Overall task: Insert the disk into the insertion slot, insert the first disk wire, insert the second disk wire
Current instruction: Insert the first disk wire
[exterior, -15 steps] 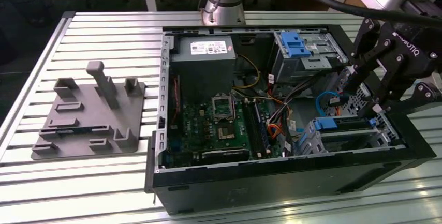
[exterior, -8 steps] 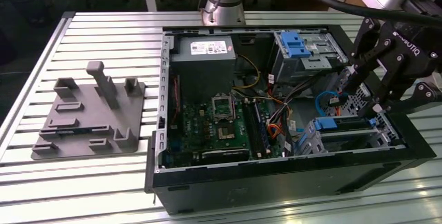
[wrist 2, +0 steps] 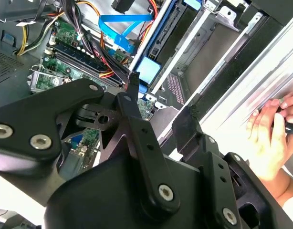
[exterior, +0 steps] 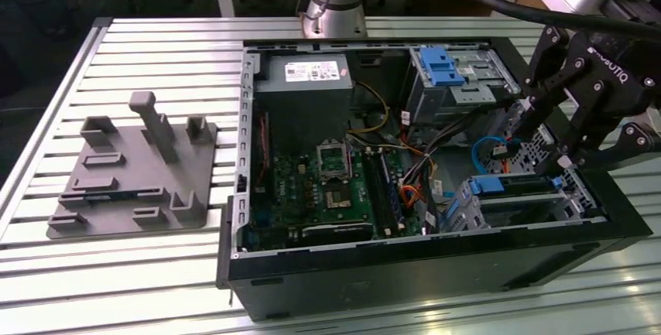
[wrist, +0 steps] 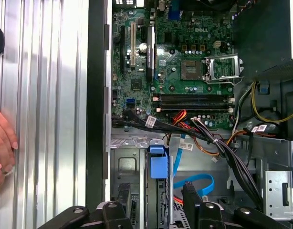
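While hovering over the open computer case point(exterior: 413, 273), held the gripper point(exterior: 546, 149) spread wide, grasping nothing. Found the disk point(exterior: 516, 183) lying in the insertion slot point(exterior: 527, 210), its blue carrier end toward the motherboard point(exterior: 320, 188). Saw the second disk wire point(exterior: 481, 153) looping just beside the gripper. Noted white lettering on the gripper body and a white printed label on the power supply point(exterior: 299, 99). Noticed a hand point(wrist 2: 275, 138) on the table point(exterior: 155, 41) outside the case.

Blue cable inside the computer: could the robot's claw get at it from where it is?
Probably yes. The open gripper hangs close by the blue cable, the computer case lies open, and nothing covers the cable's loop.
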Tool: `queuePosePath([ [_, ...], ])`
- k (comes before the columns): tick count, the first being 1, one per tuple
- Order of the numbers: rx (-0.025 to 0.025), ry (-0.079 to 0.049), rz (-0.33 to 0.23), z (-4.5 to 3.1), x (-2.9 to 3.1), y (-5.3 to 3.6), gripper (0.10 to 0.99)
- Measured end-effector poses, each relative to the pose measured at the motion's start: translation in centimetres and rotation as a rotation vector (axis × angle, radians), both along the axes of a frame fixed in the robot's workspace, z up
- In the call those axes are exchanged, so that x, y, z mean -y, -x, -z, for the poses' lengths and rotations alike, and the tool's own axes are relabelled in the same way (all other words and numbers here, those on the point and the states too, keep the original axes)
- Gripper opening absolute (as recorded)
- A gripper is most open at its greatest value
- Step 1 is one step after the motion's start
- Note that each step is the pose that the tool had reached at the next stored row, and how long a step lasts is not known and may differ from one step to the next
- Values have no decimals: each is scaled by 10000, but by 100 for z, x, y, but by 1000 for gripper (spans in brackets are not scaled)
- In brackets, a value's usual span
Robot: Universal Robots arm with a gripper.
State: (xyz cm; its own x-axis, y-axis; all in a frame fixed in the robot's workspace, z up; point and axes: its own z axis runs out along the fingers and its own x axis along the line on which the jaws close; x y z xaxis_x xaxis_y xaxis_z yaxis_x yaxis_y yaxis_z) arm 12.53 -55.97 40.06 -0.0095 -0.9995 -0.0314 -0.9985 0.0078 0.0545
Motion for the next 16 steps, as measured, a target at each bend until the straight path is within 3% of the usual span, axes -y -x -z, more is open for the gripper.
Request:
queuePosePath([
  [4,0,1,57,12,-8,0,557],
  [8,7,5,775,49,-8,0,557],
  [10,56,34,1054,62,-8,1,557],
  [11,89,125,1081,65,-17,0,557],
  [14,135,609,1080,71,-109,0,557],
  [15,175,720,1082,74,-141,1,557],
  [16,261,795,1084,75,-174,0,557],
])
